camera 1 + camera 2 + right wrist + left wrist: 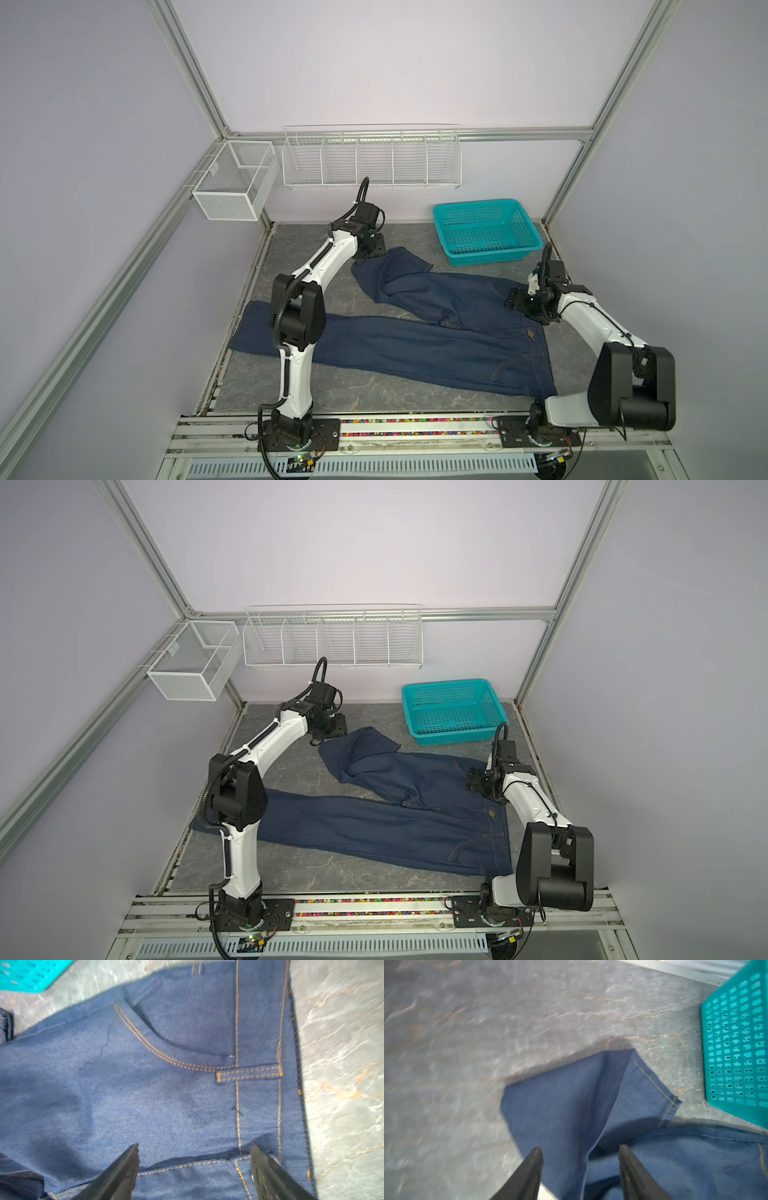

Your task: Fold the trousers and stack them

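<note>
- Closest to us is a strip of bare grey marbled table point(332, 390). The trousers point(415, 353) are spread out on it, front side up.
- Their near leg lies flat and runs off to the left, and in both top views it passes behind the left arm's elbow. The waistband is over on the right, with the button point(530, 332) showing.
- The right gripper point(194, 1145) hangs just over the waistband end, by the front pocket point(176, 1028) and a belt loop point(248, 1074). We see its jaws standing apart with no cloth between them.
- The far leg is doubled back on itself, so its stitched hem point(654, 1080) lies as a loose flap toward the back middle of the table.
- The left gripper point(580, 1148) is over that flap's left edge. Its jaws are spread too, with the denim below them rather than in them. That wrist view is a bit blurry.
- Back right is a teal basket point(490, 253), near the far leg but not touching it.
- On the back wall we've got a white wire rack point(370, 166), and a mesh box point(232, 187) in the left corner.
</note>
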